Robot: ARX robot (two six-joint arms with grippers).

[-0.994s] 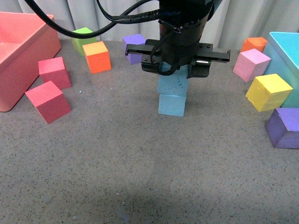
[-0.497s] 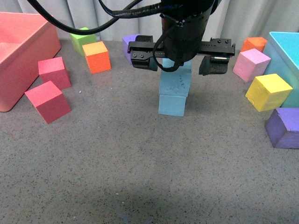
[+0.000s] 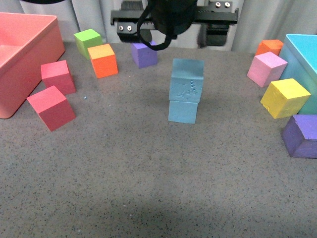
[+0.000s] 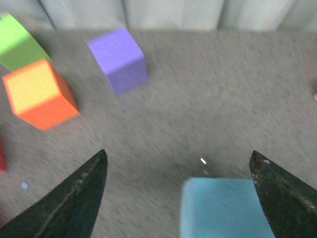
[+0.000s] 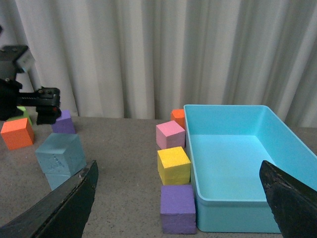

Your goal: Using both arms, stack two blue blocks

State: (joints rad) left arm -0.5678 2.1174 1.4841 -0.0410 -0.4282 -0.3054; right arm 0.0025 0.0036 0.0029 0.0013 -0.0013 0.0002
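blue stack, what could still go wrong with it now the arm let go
The top blue block sits twisted on the bottom blue block, overhanging its edges, so it might slide or tip off. The left gripper hangs open close above and behind the stack; a low sweep or trailing cable could knock it over.

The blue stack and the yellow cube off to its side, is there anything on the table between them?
Nothing. In the front view, only bare grey table lies between the blue stack and the yellow cube.
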